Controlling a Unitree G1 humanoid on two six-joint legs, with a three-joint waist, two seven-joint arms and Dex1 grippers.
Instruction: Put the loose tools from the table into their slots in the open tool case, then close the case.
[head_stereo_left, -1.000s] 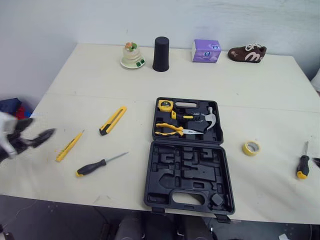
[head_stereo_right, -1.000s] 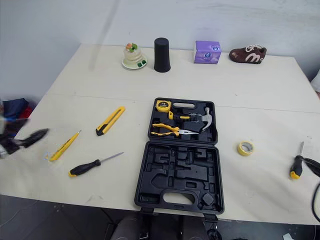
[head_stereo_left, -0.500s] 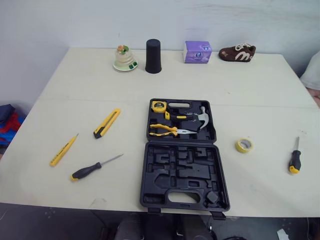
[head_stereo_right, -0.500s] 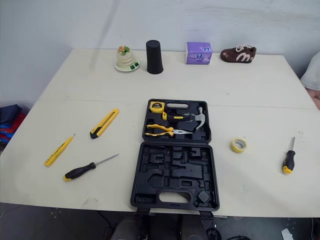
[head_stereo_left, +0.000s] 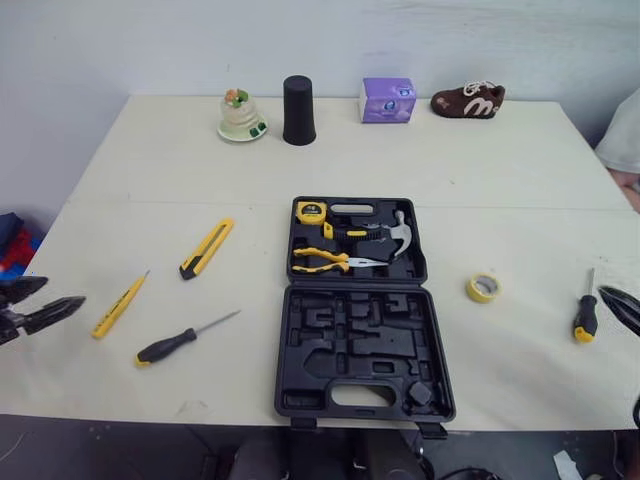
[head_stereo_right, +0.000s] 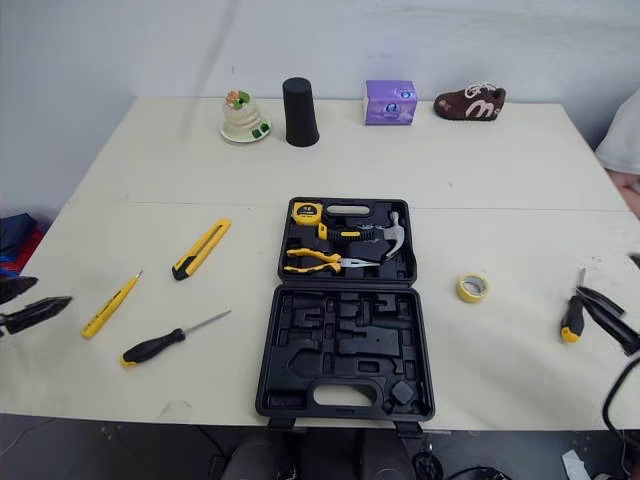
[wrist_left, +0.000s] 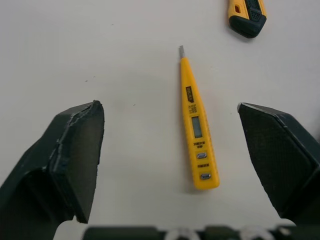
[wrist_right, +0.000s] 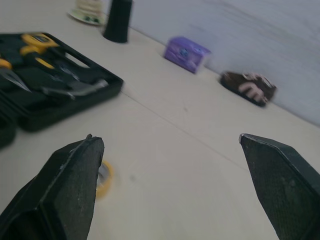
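Note:
The black tool case (head_stereo_left: 362, 350) lies open mid-table; its far half holds a tape measure, pliers and a hammer (head_stereo_left: 398, 232). To its left lie a yellow utility knife (head_stereo_left: 206, 248), a yellow tester pen (head_stereo_left: 120, 304) and a black-handled screwdriver (head_stereo_left: 185, 338). To its right lie a yellow tape roll (head_stereo_left: 483, 288) and a small screwdriver (head_stereo_left: 584, 318). My left gripper (head_stereo_left: 65, 291) is open just left of the tester pen (wrist_left: 197, 130). My right gripper (head_stereo_right: 598, 308) is open beside the small screwdriver, with nothing held.
Along the table's far edge stand a small ornament (head_stereo_left: 241, 115), a black cup (head_stereo_left: 297, 110), a purple box (head_stereo_left: 388, 100) and a brown shoe (head_stereo_left: 467, 101). Bare table lies between the case and the loose tools on both sides.
The camera has shifted slightly. Since half a second ago both grippers have come into the head views, at the table's left and right sides. The tools and case have not moved.

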